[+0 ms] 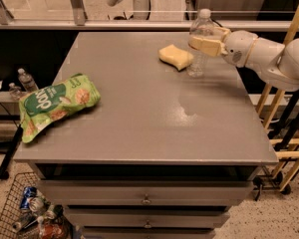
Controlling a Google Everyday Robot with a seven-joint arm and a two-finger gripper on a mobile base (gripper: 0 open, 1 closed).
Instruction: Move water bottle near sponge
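clear plastic, our water bottle [197, 64] is upright just beside the sponge [175, 57] on the grey table [139, 128]; our gripper [203, 43] reaches in sideways, opening at the bottle's middle.

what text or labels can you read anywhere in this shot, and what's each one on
"pop": large white letters, seen at an angle, on the green snack bag; its smaller print is unreadable.
Label on the water bottle, by the gripper beside the sponge: too blurred to read.
Small bottles at far left and cans at bottom left: too small to read.
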